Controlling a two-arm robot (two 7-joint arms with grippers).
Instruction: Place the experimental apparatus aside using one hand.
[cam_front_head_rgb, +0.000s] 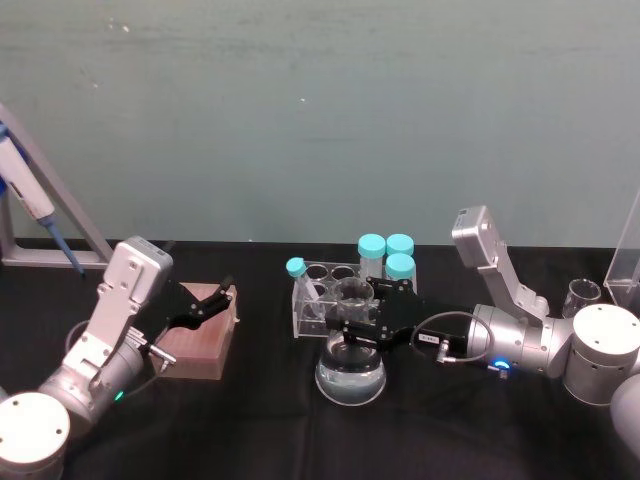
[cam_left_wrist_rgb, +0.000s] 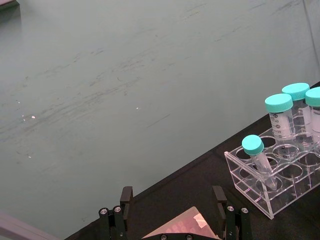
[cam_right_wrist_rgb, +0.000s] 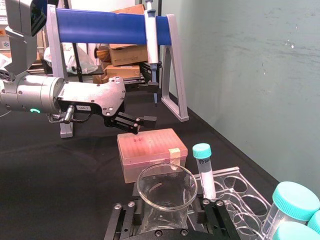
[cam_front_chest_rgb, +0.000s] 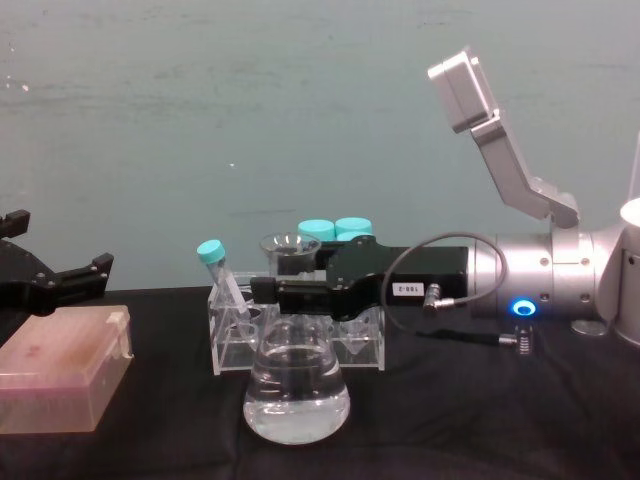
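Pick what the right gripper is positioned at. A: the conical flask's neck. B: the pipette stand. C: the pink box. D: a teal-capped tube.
A: the right gripper sits at the neck of the conical flask, in front of the tube rack.

Lying flat on the left side of the black table covering (cam_front_head_rgb: 250, 430): a translucent pink rectangular plastic box (cam_front_chest_rgb: 55, 385). Standing to the right of it, apart from it: a clear acrylic tube rack (cam_left_wrist_rgb: 250, 187) with round holes. Leaning tilted in a hole at the rack's left end: one slim clear tube with a teal cap (cam_left_wrist_rgb: 260, 162). Standing upright, clustered at the right end: three wider clear teal-capped tubes (cam_left_wrist_rgb: 280, 117). Rising behind the table: a plain grey-green wall (cam_front_head_rgb: 320, 120). Sitting stacked in the room beyond: brown cardboard boxes (cam_right_wrist_rgb: 127, 52).
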